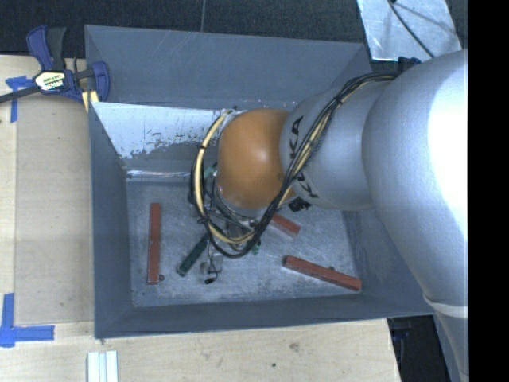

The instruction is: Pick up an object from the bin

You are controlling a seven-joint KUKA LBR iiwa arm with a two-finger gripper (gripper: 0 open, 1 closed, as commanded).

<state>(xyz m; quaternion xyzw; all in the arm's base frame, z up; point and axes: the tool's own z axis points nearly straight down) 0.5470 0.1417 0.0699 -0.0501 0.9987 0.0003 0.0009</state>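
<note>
- Pincer [211, 267] low at bin [111, 237] centre, just beside dark green stick [191, 257]; grip state cannot be told
- Orange cover [250, 161] overhangs one red-brown bar [285, 226]
- Count: three red-brown bars, one green stick

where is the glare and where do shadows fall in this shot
In the camera view, glare whitens the bin's back wall and the arm's silver casing; the orange cover carries a soft highlight; the floor under it lies in shadow; the reddish stick at left is evenly lit.
</note>
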